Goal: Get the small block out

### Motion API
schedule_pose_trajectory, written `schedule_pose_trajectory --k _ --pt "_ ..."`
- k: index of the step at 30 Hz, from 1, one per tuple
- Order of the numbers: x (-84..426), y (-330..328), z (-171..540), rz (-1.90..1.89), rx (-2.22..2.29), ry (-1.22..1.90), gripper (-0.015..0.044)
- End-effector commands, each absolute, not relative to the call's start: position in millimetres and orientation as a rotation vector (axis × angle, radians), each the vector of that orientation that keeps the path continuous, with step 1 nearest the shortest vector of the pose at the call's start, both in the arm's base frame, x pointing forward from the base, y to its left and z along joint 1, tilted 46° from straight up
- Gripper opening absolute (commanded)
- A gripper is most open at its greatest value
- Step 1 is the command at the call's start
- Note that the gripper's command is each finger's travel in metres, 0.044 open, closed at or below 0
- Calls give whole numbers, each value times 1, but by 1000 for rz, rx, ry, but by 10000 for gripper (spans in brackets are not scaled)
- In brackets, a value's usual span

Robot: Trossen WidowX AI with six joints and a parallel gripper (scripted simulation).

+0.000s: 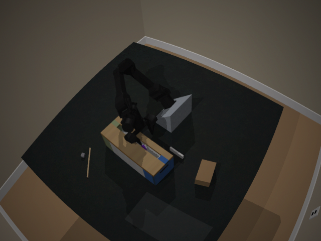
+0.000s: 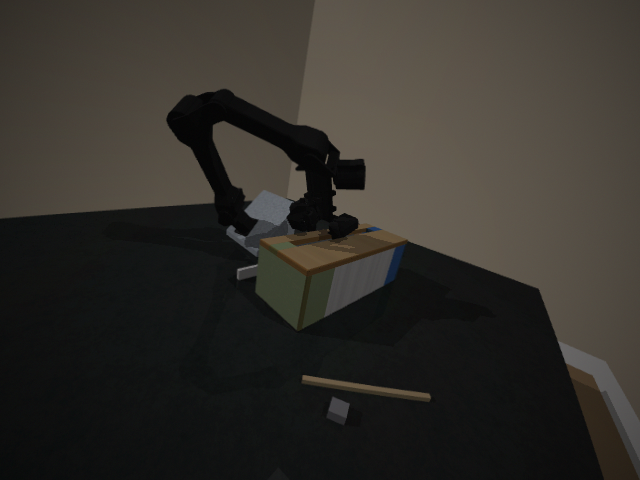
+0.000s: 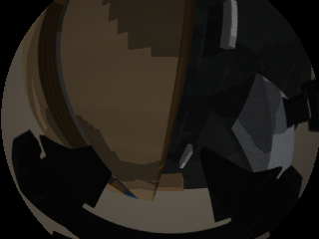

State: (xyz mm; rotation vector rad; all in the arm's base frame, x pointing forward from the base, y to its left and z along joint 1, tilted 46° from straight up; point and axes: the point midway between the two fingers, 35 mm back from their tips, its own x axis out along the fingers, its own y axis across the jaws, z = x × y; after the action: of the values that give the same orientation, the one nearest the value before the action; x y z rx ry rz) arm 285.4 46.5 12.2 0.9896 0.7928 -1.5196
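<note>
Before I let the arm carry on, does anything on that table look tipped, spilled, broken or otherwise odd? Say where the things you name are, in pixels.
Nothing clearly does. The box [image 1: 129, 149] [image 2: 281, 289] stands upright, and I see no spill or breakage. The thin wooden stick [image 1: 89, 162] [image 2: 366, 388] and small grey cube [image 1: 82, 155] [image 2: 338, 410] lie loose beside it, but neither looks damaged.

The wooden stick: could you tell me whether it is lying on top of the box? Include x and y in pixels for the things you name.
No, the wooden stick [image 1: 89, 162] [image 2: 366, 388] lies on the dark table [image 1: 220, 124] [image 2: 129, 330], apart from the box [image 1: 153, 165] [image 2: 279, 289].
</note>
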Motion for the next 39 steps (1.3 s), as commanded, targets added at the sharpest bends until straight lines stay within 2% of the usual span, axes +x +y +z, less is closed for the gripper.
schedule_pose_trajectory --k 1,39 --pt "286 49 10 -1519 986 794 400" --pt "288 59 -1 -1518 987 795 400"
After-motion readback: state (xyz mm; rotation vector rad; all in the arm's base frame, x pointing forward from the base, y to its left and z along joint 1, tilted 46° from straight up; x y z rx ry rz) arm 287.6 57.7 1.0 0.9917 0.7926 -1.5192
